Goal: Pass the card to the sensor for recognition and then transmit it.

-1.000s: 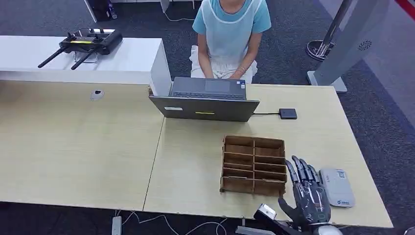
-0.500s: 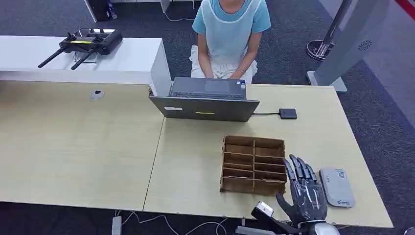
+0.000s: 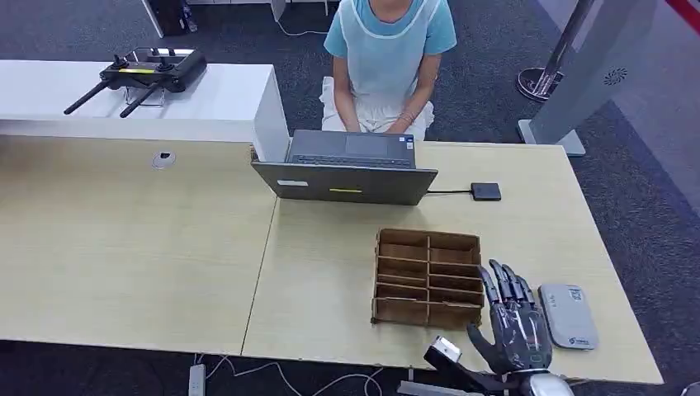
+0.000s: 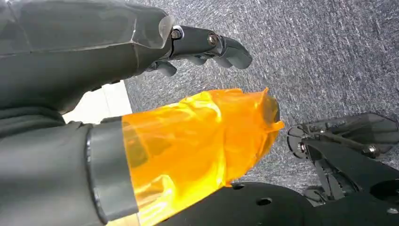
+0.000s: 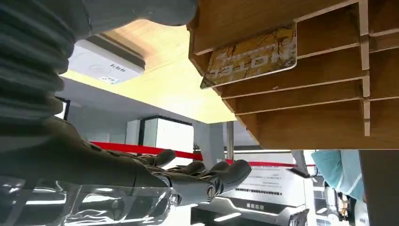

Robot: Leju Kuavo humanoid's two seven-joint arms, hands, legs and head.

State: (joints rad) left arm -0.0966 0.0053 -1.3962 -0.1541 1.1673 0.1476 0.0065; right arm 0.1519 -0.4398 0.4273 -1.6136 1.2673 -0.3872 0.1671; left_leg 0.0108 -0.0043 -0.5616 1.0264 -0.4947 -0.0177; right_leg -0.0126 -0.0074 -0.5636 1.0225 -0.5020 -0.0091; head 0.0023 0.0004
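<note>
A yellow card (image 5: 251, 54) printed HOTEL stands in a slot of the brown wooden rack (image 5: 306, 117) in the right wrist view. From the head view the rack (image 3: 428, 237) sits on the table's near right part, with the card hidden inside it. My right hand (image 3: 516, 323) hovers at the table's front edge between the rack and a white flat sensor box (image 3: 568, 315), fingers spread forward and holding nothing. Close behind that hand, the right wrist view shows the sensor box (image 5: 103, 61) again. My left hand (image 4: 70, 47), its thumb wrapped in orange film, hangs empty over grey carpet.
A person in a light blue top (image 3: 388, 49) sits behind an open laptop (image 3: 347, 169) at the far side. A small black box (image 3: 485, 191) is wired to the laptop. A white counter (image 3: 215, 95) with a black controller (image 3: 148, 73) stands far left.
My right hand has drifted slightly left, toward the rack's corner. Nothing else has moved.
</note>
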